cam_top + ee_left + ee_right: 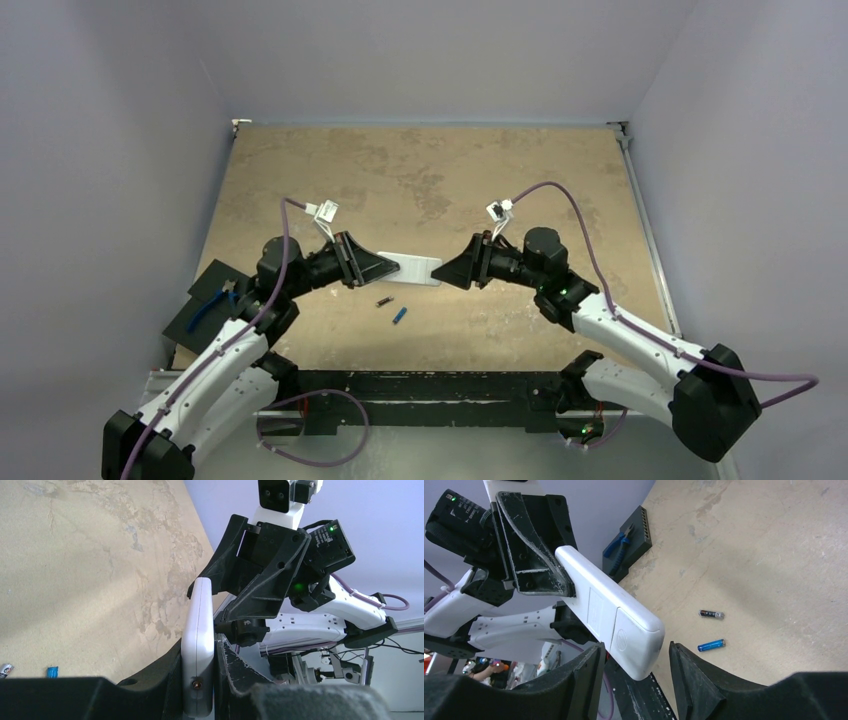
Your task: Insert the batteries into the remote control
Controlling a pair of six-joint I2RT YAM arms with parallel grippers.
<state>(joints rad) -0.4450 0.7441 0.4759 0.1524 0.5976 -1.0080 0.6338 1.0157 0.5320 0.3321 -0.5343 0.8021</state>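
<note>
The white remote control (415, 270) hangs above the table's middle, with its plain back and battery cover facing the right wrist camera (609, 612). My left gripper (392, 266) is shut on its left end, and the remote shows edge-on between the fingers (198, 645). My right gripper (442, 272) is open, its fingers (696, 672) on either side of the remote's free end with a gap on one side. The dark battery (384, 301) and the blue battery (399, 316) lie on the table just below the remote. They also show in the right wrist view as dark (711, 614) and blue (711, 645).
Blue-handled pliers (212, 308) lie on a dark tray (200, 325) at the table's near left corner; both also show in the right wrist view, the pliers (619, 545) on the tray (639, 530). A black rail (420, 400) runs along the near edge.
</note>
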